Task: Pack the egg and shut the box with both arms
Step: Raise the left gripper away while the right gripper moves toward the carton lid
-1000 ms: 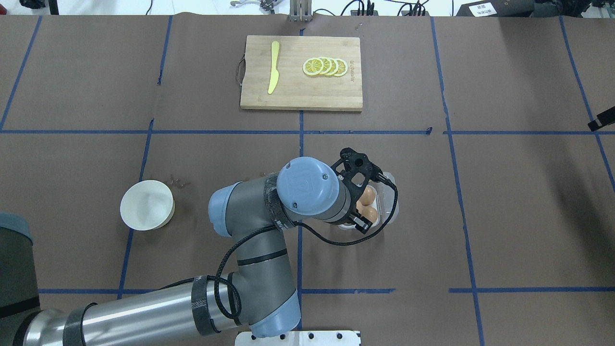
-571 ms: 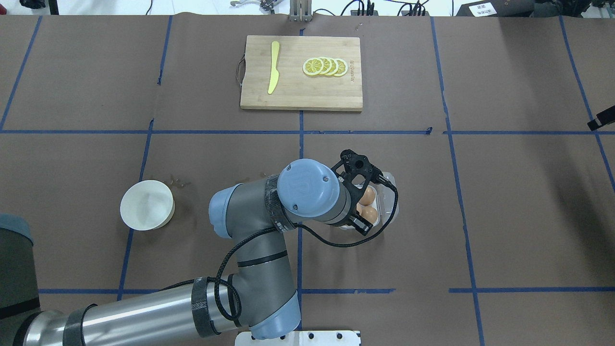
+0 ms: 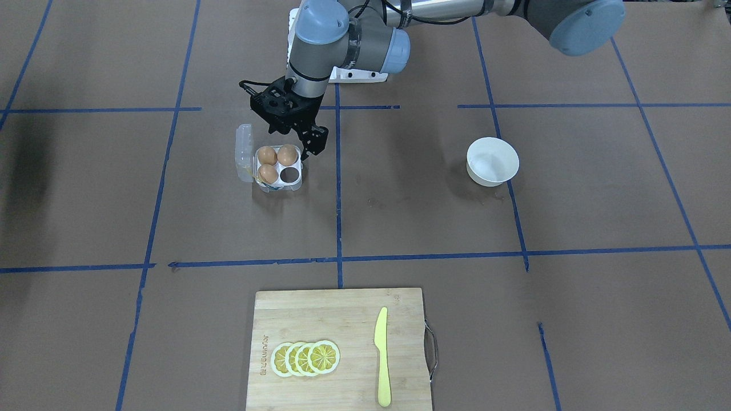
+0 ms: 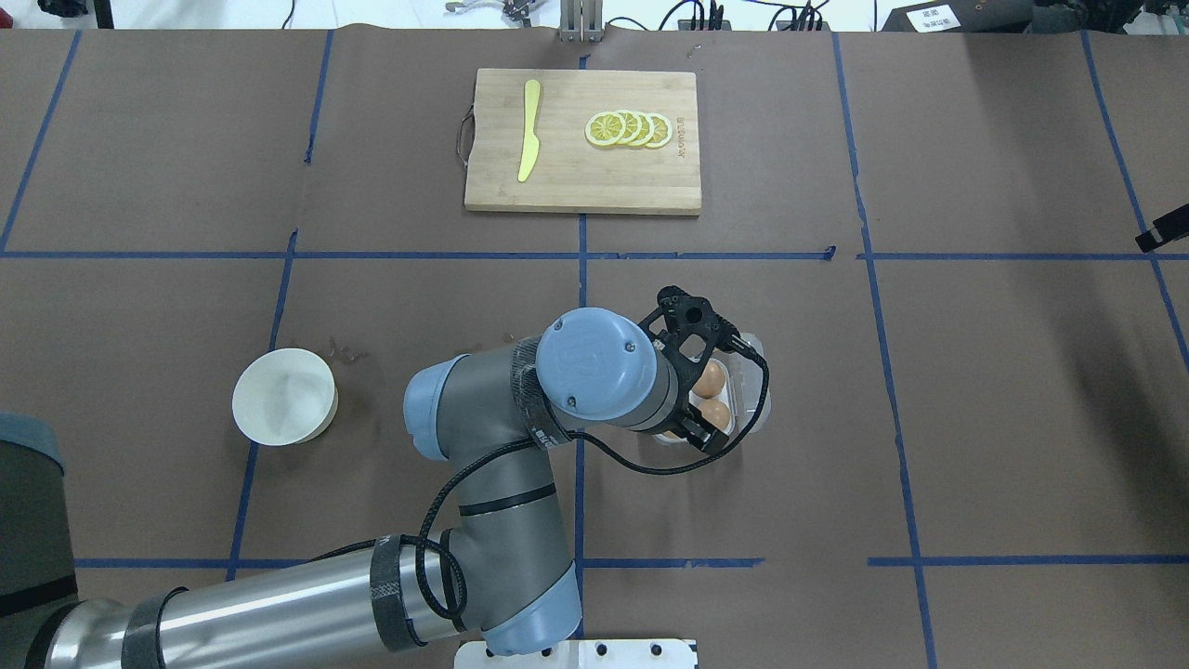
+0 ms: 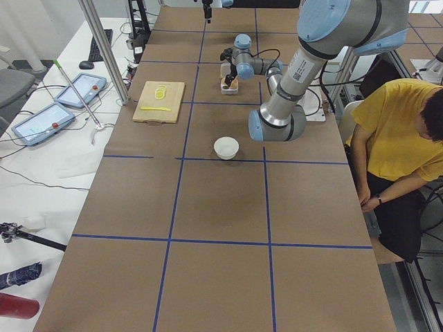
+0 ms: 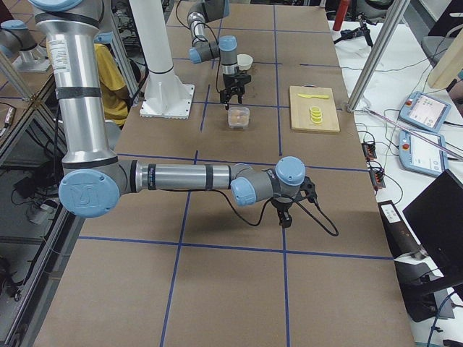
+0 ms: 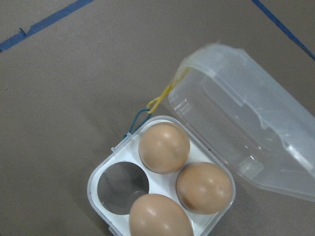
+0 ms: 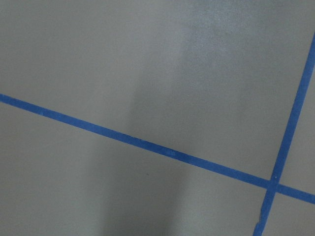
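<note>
The clear box (image 3: 277, 186) sits on the table with its lid (image 3: 244, 151) open to one side. Three brown eggs fill three cells (image 7: 164, 147) (image 7: 204, 188) (image 7: 160, 216), and one cell (image 7: 124, 186) is empty. The eggs look alike, so I cannot tell which one is the task's egg. A yellowish mark (image 7: 165, 93) sits at the hinge. My left gripper (image 3: 298, 136) hovers just above the box on the robot's side, open and empty. It also shows in the overhead view (image 4: 693, 372). My right gripper (image 6: 283, 215) points down at bare table, far from the box. I cannot tell whether it is open.
A white bowl (image 4: 284, 397) stands on the robot's left of the box. A wooden cutting board (image 4: 582, 186) with lemon slices (image 4: 629, 129) and a yellow knife (image 4: 529, 130) lies at the far middle. A person in yellow (image 5: 401, 138) sits beside the table.
The left wrist has turned very slightly above the box. The left gripper has also opened wider. Nothing else has moved.
</note>
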`<state>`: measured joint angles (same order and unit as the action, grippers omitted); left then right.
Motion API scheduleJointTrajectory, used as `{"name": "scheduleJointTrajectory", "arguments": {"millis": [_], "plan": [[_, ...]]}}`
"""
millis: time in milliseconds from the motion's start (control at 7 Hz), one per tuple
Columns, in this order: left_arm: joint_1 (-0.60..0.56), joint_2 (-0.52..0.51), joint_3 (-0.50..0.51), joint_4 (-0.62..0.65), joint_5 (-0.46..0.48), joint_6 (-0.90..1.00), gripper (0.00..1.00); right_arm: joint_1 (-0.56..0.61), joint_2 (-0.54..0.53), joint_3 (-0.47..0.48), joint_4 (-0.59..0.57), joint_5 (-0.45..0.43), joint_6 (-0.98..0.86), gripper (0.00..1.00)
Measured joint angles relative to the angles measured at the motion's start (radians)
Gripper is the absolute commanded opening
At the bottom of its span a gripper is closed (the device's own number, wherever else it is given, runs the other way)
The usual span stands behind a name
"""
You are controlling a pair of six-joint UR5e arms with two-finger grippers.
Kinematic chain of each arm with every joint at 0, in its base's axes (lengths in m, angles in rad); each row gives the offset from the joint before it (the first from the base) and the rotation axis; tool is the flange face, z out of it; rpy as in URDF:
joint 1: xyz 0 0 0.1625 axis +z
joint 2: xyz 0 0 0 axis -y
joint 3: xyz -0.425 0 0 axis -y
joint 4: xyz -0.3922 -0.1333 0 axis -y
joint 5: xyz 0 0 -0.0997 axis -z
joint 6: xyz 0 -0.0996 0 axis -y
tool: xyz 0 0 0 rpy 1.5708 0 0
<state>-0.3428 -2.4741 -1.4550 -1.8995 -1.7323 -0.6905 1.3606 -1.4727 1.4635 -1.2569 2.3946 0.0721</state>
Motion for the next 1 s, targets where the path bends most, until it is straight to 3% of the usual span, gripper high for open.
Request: {"name": "scheduleJointTrajectory", "arguments": {"millis": [286,857,1000], "plan": [[-0.041,0.015,-0.036,0.023,-0.001,-0.009,1.00,-0.003,0.001,0.010,0.000,0.000,0.027,1.00],[-0.304,0.242,-0.238,0.185,-0.131,0.028,1.00,-0.132,-0.009,0.157,0.007,-0.002,0.354,1.00],[-0.376,0.290,-0.258,0.192,-0.172,0.098,1.00,-0.205,-0.010,0.217,0.037,-0.012,0.514,0.52]]}}
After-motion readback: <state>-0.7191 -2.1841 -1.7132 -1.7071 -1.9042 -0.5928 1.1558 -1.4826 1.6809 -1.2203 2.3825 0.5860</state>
